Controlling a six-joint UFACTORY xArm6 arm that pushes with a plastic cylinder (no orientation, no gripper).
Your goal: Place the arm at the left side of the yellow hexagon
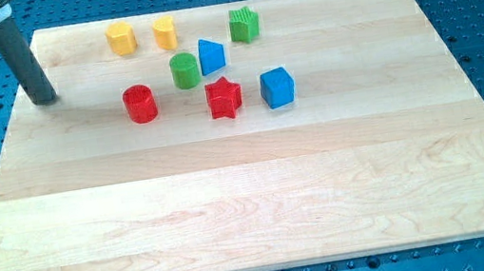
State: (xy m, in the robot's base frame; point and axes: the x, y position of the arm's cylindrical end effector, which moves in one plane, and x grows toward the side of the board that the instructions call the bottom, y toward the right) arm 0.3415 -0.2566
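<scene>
Pale wooden board [233, 204] is seen on blue perforated table; my tip [46, 98], a bare rod holding nothing, is rested well apart from the yellow hexagon [120, 38], which is found toward two o'clock.

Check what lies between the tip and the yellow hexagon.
Nothing: in the camera view, only bare board separates my tip from the yellow hexagon, which sits to the tip's right, nearer the view's top.

Yellow hexagon [120, 38] — squat, upright (flat face up) — lies near the board's top-left edge.
</scene>
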